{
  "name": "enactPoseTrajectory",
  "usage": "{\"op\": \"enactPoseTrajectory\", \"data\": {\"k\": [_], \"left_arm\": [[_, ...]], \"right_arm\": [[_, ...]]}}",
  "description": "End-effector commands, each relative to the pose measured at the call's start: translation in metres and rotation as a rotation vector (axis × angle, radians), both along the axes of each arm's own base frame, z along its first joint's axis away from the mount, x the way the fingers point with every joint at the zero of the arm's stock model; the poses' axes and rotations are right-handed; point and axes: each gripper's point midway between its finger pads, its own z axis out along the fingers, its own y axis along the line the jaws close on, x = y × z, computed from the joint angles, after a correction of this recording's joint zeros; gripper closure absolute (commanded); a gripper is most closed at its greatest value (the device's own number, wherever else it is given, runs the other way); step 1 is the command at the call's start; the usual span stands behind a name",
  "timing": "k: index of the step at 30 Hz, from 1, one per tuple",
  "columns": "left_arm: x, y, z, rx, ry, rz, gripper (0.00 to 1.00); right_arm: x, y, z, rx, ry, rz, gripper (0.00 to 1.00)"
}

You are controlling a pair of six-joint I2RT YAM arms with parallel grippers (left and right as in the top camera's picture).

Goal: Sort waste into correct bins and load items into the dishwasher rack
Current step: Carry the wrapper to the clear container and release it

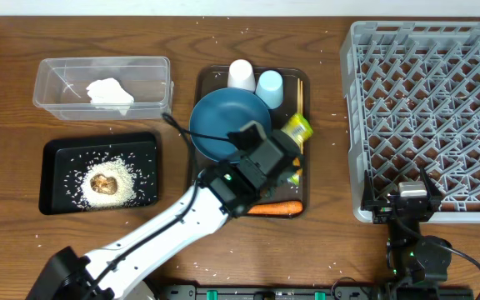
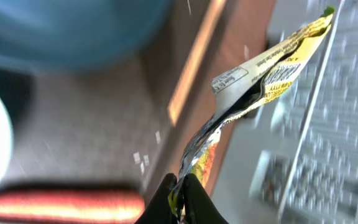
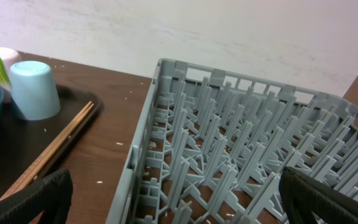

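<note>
My left gripper (image 2: 180,190) is shut on the yellow-green printed wrapper (image 2: 272,59) and holds it above the right side of the brown serving tray (image 1: 211,77); the wrapper also shows in the overhead view (image 1: 298,127). The dark-blue dish (image 1: 223,117), white cup (image 1: 242,75), pale-blue cup (image 1: 269,87), chopsticks (image 1: 301,93) and orange carrot (image 1: 273,209) are on that tray. The clear tub (image 1: 102,83) holds a crumpled white tissue (image 1: 111,93). The black tray (image 1: 98,173) holds rice (image 1: 82,187) and a brown lump (image 1: 102,181). My right gripper (image 3: 176,199) is open and empty by the grey rack (image 1: 427,108).
Loose rice grains are scattered over the wooden table. The rack fills much of the right wrist view (image 3: 241,143), with the pale-blue cup (image 3: 35,90) and chopsticks (image 3: 55,149) to its left.
</note>
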Motion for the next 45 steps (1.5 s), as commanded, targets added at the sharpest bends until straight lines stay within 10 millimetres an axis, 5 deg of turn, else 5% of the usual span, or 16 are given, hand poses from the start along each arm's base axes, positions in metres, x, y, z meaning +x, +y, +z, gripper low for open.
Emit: {"op": "enactPoseTrajectory", "data": {"k": [1,11,19,23,24,25,28,30,37,45], "left_arm": [[0.036,0.049,0.010,0.099,-0.115,0.184,0.94],[0.133,0.195,0.049,0.198,-0.333,0.540,0.94],[0.166,0.316,0.052,0.204,-0.391,0.845,0.94],[0.173,0.355,0.034,0.228,-0.374,0.928,0.93],[0.174,0.361,0.028,0.234,-0.361,0.939,0.87],[0.174,0.365,0.023,0.240,-0.350,0.946,0.78],[0.174,0.369,0.012,0.273,-0.324,0.927,0.23],[0.175,0.367,0.012,0.288,-0.322,0.892,0.06],[0.183,0.342,0.009,0.236,-0.308,0.723,0.02],[0.168,0.260,0.026,-0.037,-0.258,0.327,0.02]], "right_arm": [[0.000,-0.003,0.000,0.004,-0.001,-0.015,0.01],[0.000,-0.003,0.000,0.004,-0.001,-0.015,0.01],[0.000,-0.003,0.000,0.004,-0.001,-0.015,0.01],[0.000,-0.003,0.000,0.004,-0.001,-0.015,0.01],[0.000,-0.003,0.000,0.004,-0.001,-0.015,0.01],[0.000,-0.003,0.000,0.003,-0.001,-0.015,0.01],[0.000,-0.003,0.000,0.004,-0.001,-0.015,0.01],[0.000,-0.003,0.000,0.004,-0.001,-0.015,0.01],[0.000,-0.003,0.000,0.004,-0.001,-0.015,0.01],[0.000,-0.003,0.000,0.003,-0.001,-0.015,0.01]]}}
